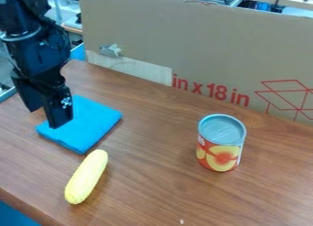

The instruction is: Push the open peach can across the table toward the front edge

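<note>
"At the near left of the counter (153,188), what is that?"

"A yellow corn cob (86,176), lying aslant."

"And over on the right?"

"A can (221,142) standing upright, silvery on top, with orange fruit on its red label. It's well apart from the cob."

"What's just beyond the cob?"

"A blue cloth (92,124), folded flat on the left part of the counter, just beside the cob's far end."

"Where's the gripper (43,120)?"

"At the cloth's left side, pointing down. Its fingers are spread wide, holding nothing. I can't tell whether they touch the cloth."

"And behind?"

"A cardboard panel (183,42) with red print, standing along the counter's far side."
</note>
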`<act>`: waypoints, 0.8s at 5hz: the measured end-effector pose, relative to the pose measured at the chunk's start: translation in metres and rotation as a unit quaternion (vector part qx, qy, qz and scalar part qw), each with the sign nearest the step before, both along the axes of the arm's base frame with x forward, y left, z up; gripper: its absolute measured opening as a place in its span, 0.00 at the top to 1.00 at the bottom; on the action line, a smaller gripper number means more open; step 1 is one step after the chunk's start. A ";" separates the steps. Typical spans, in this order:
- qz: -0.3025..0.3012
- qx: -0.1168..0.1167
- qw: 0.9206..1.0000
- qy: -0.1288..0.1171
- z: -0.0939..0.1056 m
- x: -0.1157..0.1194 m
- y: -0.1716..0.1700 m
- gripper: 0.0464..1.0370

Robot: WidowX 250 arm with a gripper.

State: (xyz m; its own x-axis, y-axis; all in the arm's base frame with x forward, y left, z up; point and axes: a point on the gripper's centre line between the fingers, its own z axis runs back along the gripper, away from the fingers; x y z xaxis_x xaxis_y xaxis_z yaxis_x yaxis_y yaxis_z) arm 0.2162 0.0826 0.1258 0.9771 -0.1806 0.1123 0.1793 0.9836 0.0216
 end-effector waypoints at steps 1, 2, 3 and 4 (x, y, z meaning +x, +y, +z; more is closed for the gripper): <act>0.002 -0.003 1.000 0.006 -0.004 0.000 0.000 0.04; -0.032 0.007 0.999 -0.017 -0.007 0.028 -0.035 0.04; -0.053 0.002 0.998 -0.043 -0.006 0.055 -0.066 0.04; -0.088 0.002 0.994 -0.059 -0.005 0.087 -0.092 0.04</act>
State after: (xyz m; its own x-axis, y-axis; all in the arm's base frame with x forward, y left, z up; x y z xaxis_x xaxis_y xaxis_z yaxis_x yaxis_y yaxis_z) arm 0.3030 -0.0090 0.1210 0.9102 -0.3486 0.2237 0.3450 0.9369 0.0564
